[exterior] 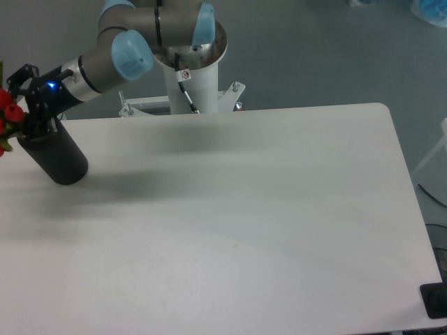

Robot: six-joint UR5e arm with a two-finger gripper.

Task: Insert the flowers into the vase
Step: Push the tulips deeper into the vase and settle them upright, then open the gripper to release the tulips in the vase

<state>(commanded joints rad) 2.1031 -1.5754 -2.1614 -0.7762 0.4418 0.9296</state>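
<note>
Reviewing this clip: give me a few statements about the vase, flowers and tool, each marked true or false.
1. The vase stands at the table's far left. True.
2. The flowers lie flat at the table's centre. False: they are at the picture's left edge, by the vase mouth.
3. The tool is at the top of the vase. True.
4. The vase is white. False: it is black.
5. A second vase stands at the table's right. False: only one shows.
</note>
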